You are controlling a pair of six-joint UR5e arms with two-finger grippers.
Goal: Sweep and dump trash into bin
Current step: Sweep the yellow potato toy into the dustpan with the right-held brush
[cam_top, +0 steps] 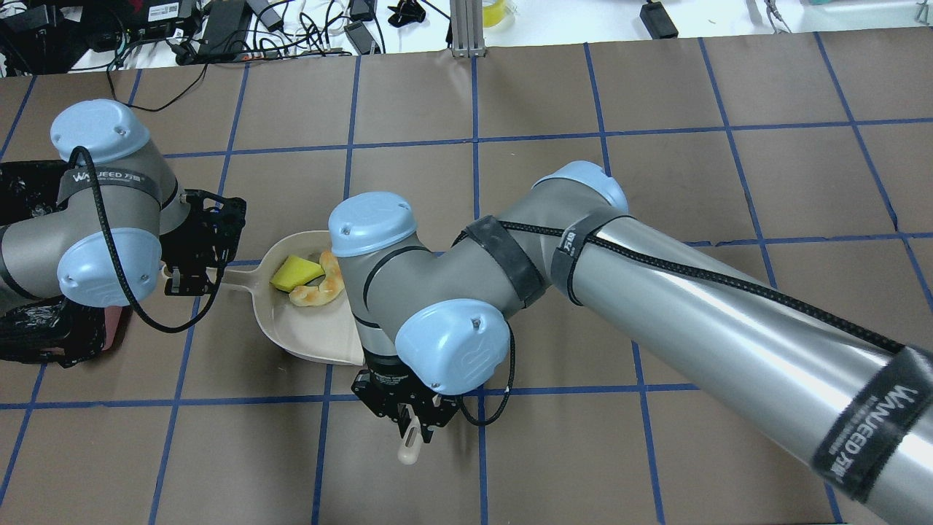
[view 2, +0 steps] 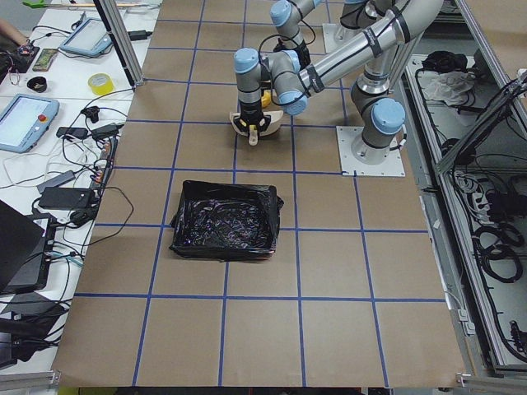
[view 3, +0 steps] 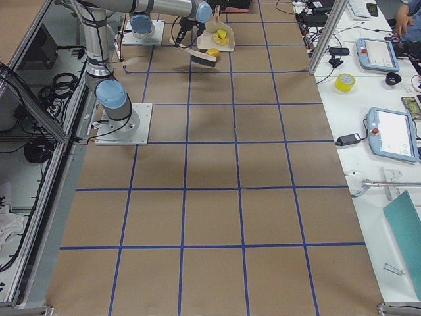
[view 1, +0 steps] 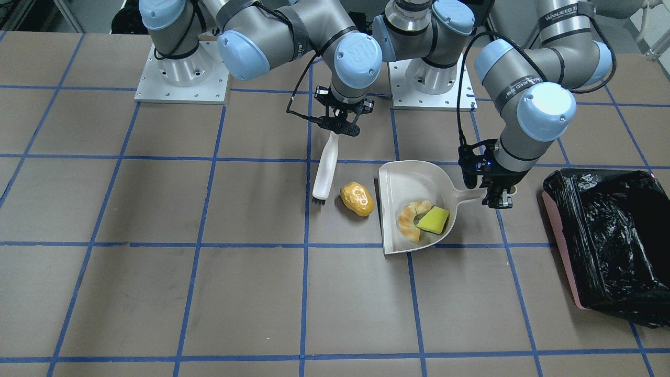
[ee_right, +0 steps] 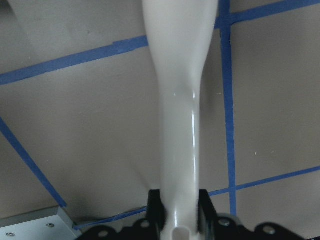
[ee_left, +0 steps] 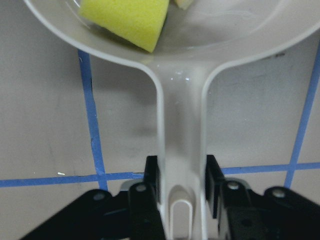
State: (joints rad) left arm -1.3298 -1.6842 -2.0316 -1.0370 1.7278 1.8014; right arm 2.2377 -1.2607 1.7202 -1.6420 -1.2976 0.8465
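Observation:
The beige dustpan (view 1: 413, 183) lies flat on the table with the tan croissant piece (view 1: 410, 221) and the yellow wedge (view 1: 433, 220) in it. The golden potato-shaped lump (view 1: 357, 199) lies on the table just outside the pan's open edge. My left gripper (view 1: 494, 196) is shut on the dustpan handle (ee_left: 181, 150). My right gripper (view 1: 340, 125) is shut on the handle of a white brush (view 1: 325, 170), whose bristles rest on the table beside the lump. The pink bin (view 1: 612, 241) with its black bag stands apart, beyond the left gripper. My right arm hides the lump in the overhead view.
The two arm bases (view 1: 183, 78) stand at the table's robot-side edge. Blue tape lines grid the brown table (view 1: 157, 293). Cables and devices (cam_top: 219, 29) lie beyond the table's far edge. The bin also shows in the exterior left view (view 2: 226, 220).

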